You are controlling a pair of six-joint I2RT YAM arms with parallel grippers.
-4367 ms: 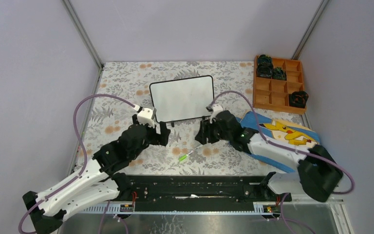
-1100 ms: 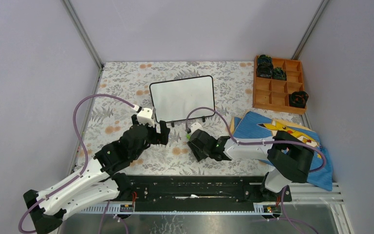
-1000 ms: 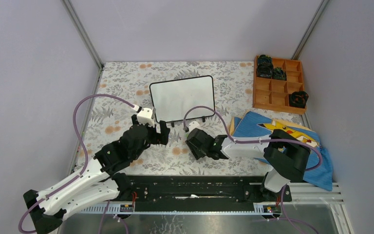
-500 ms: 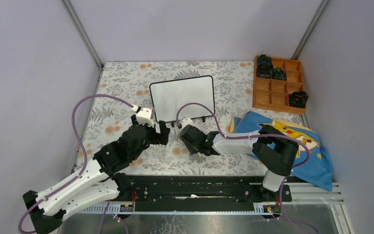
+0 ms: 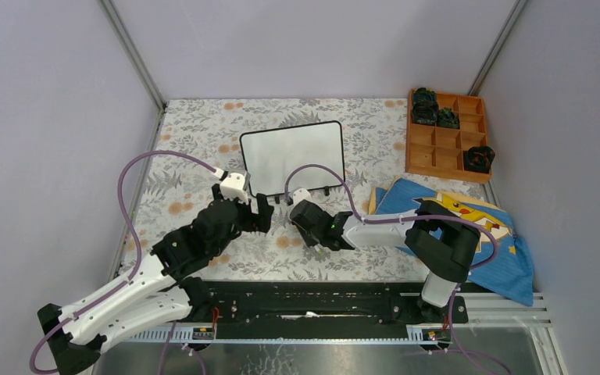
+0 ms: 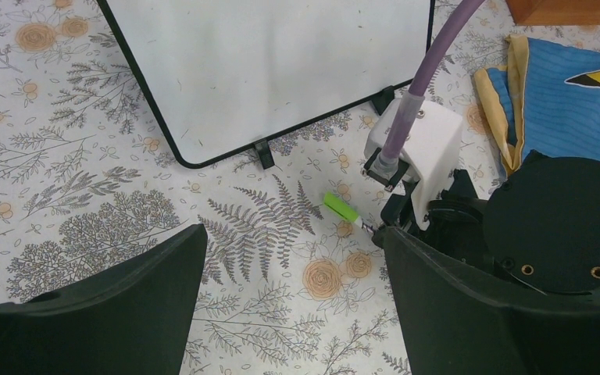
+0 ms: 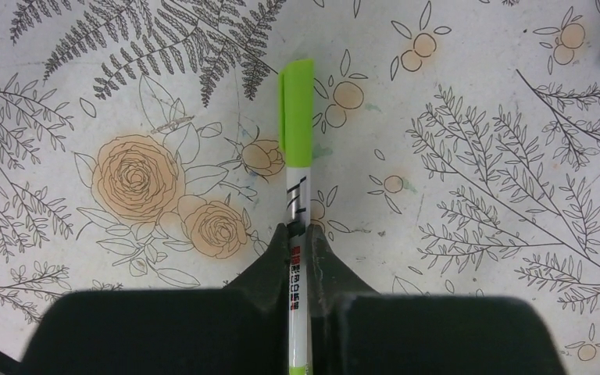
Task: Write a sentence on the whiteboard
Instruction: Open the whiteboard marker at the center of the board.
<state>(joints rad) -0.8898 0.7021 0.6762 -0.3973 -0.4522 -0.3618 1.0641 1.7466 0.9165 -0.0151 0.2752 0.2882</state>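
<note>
The left arm reaches from the near left corner toward the middle of the bench. The left gripper (image 6: 293, 242) is spread wide with nothing between its fingers, and it hangs over the flowered table cover (image 5: 195, 133), near the whiteboard's near left corner. The whiteboard (image 5: 291, 156) stands on its small black feet in the middle of the bench, closer to the far edge, and its white face is blank. Just in front of its near edge, the right gripper (image 7: 297, 238) is low over the cover and pinches a marker (image 7: 297, 141) by the barrel. The green cap sticks out past the fingertips. Toward the right edge lies a blue cloth (image 5: 516, 266) with a yellow cartoon figure. A wooden tray (image 5: 447, 134) with compartments sits at the far right corner.
</note>
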